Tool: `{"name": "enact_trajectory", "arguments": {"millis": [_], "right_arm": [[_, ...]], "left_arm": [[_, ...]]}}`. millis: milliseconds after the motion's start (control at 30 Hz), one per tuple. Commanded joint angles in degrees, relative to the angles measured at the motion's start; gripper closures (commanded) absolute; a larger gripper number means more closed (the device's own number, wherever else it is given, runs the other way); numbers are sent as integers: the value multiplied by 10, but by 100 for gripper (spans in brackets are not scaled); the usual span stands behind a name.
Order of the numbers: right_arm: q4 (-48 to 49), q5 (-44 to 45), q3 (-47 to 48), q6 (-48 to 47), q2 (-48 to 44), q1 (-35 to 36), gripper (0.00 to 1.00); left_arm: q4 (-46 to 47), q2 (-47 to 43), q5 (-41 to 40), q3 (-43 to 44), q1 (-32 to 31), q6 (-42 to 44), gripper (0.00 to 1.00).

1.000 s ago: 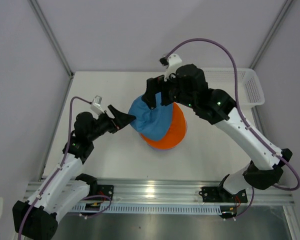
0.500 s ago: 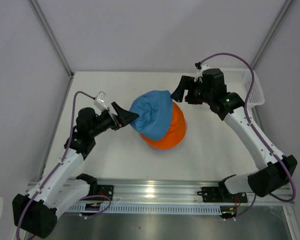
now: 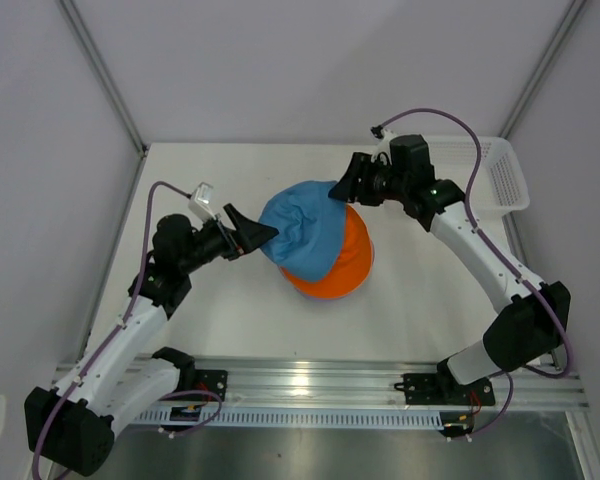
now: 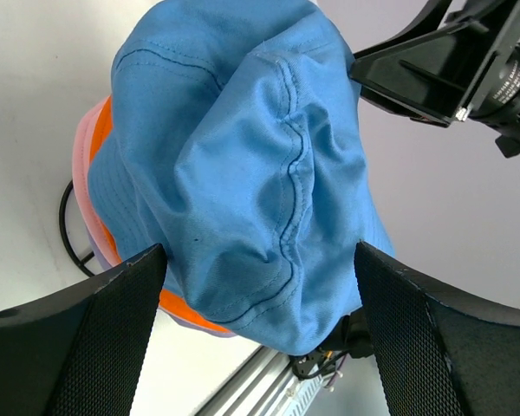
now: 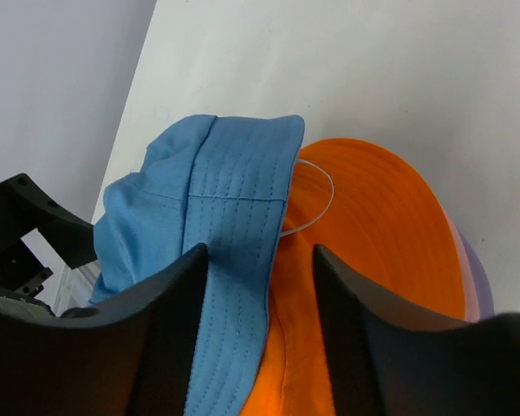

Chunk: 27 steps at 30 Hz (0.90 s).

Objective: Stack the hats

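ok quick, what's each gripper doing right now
left gripper: open, with the blue hat between its sides
right gripper: open, astride the blue hat's brim

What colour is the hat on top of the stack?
Blue; this bucket hat shows best in the left wrist view.

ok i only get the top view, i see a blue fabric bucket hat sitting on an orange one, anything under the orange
observer: Yes, the left wrist view shows the brim of a pink fabric bucket hat just under the orange fabric bucket hat.
operator: and the lavender one
observer: The right wrist view shows the edge of a lavender fabric bucket hat at the bottom of the pile.
operator: right jaws shut on blue
observer: No, that view shows them apart, with the brim of the blue fabric bucket hat in the gap.
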Motion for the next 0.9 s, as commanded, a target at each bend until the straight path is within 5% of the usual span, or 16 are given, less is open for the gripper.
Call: {"name": "enact_trajectory", "arguments": {"millis": [0,167,333,433,867], "right_arm": [[22,-29,27,9,14,-1,48],[20,-28,32,12,8,3,74],[23,-23,39,12,-12,2,81],[9,-23,56,11,-18,2,100],[-76,52,56,27,-85,4,100]], "left_arm": [[-6,-1,-5,24,-5,20,8],[-7,0,-9,24,-5,23,8],[-4,3,-8,20,-5,22,8],[-2,4,-9,19,-5,21,8],[-3,1,-12,4,-5,13,7]]}}
